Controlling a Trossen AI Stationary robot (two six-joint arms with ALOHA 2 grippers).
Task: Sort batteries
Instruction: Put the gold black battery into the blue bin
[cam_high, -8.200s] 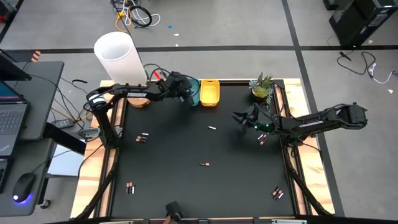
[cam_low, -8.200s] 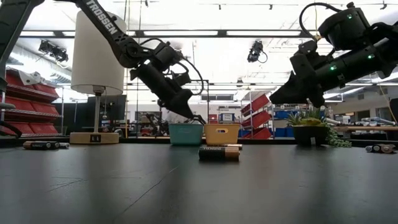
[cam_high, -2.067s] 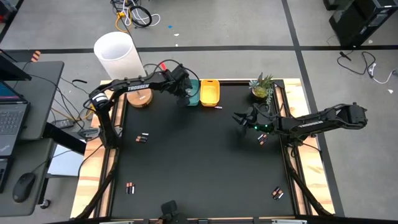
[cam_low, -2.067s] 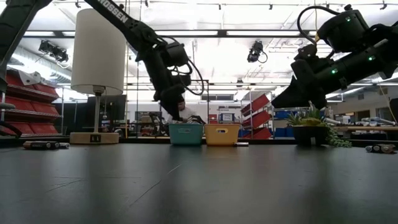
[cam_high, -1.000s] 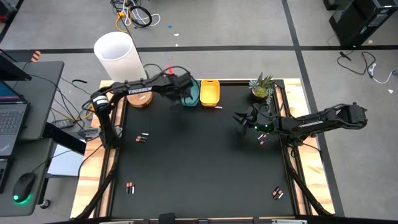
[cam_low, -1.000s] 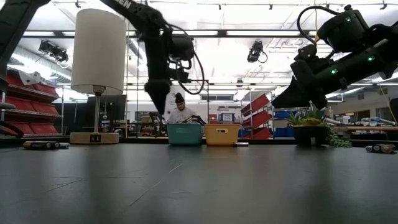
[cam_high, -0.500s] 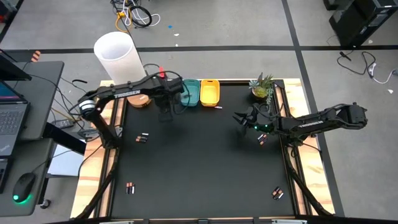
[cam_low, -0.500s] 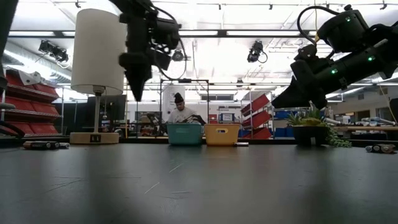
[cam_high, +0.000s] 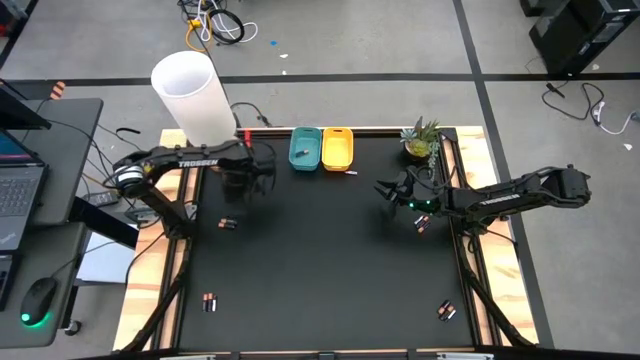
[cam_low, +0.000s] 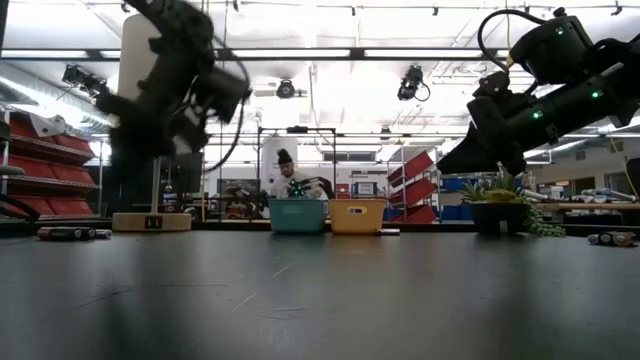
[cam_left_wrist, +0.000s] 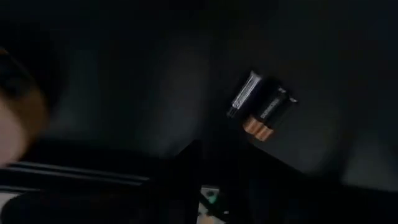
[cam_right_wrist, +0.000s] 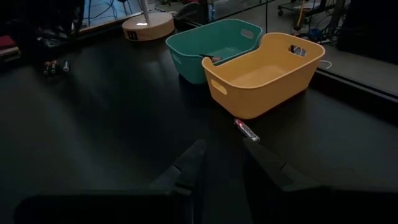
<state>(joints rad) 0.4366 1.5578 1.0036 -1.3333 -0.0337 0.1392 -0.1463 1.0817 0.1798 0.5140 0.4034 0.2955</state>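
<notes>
Even overhead light falls on the matte black table (cam_high: 330, 250) in the high view, with soft shadows under both arms. In the low view, bright ceiling lights glare white behind the dark silhouetted arms, and the left arm (cam_low: 165, 85) is smeared by motion blur. The left wrist view is dim and blurred; the right wrist view is clearer, with soft sheen on the tabletop.

One camera hangs overhead, looking straight down on the whole table (cam_high: 330, 250). Another sits at tabletop level, facing across toward the teal bin (cam_low: 298, 215) and the room behind it. The right wrist camera looks close at that same teal bin; the left wrist one stares down close at batteries (cam_left_wrist: 261, 107) lying well away from it
</notes>
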